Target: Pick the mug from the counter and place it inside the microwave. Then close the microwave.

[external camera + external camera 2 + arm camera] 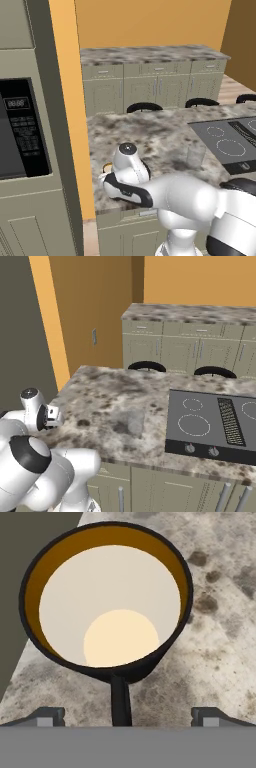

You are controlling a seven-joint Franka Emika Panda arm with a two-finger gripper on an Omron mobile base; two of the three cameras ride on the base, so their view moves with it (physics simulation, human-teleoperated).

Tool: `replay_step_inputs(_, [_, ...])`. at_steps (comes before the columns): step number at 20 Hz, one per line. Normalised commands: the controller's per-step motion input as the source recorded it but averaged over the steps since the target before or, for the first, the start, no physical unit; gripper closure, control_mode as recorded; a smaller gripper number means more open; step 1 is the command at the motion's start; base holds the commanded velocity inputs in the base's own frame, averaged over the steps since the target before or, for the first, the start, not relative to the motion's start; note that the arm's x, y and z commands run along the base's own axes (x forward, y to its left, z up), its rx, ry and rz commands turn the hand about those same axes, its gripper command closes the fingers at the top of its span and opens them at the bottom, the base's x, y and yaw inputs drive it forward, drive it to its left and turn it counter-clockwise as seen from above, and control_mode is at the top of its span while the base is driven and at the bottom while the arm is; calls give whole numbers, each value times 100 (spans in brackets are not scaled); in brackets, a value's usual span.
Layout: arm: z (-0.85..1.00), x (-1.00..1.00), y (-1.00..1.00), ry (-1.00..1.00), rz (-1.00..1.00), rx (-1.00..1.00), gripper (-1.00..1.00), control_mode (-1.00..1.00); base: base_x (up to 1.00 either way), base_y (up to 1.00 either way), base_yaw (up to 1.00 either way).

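The mug (107,602) stands upright on the counter (220,637) near its left edge, black outside with an orange inner rim and a cream inside. I look straight down into it, and its handle points toward me. My gripper (128,717) hovers above it, open, with one fingertip on each side of the handle. In the left base view a sliver of the mug (106,168) peeks out beside my hand at the counter's (150,135) near left corner. The microwave (20,130) sits in the beige cabinetry to the left, its button panel facing me.
A clear glass (196,155) stands mid-counter, also seen as the glass (134,422). A black cooktop (215,421) takes up the counter's right part. Three dark stools (144,107) stand behind the counter. An orange wall panel (70,100) separates the microwave cabinet from the counter.
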Motion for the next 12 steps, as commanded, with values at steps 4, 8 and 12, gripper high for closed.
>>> replay_step_inputs(4, [0, 2, 0, 0, 0, 0, -100, -100, 0, 0, 0])
replay_step_inputs(8, [0, 0, 0, 0, 0, 0, -100, -100, 0, 0, 0])
replay_step_inputs(12, [0, 0, 0, 0, 0, 0, -100, -100, 0, 0, 0])
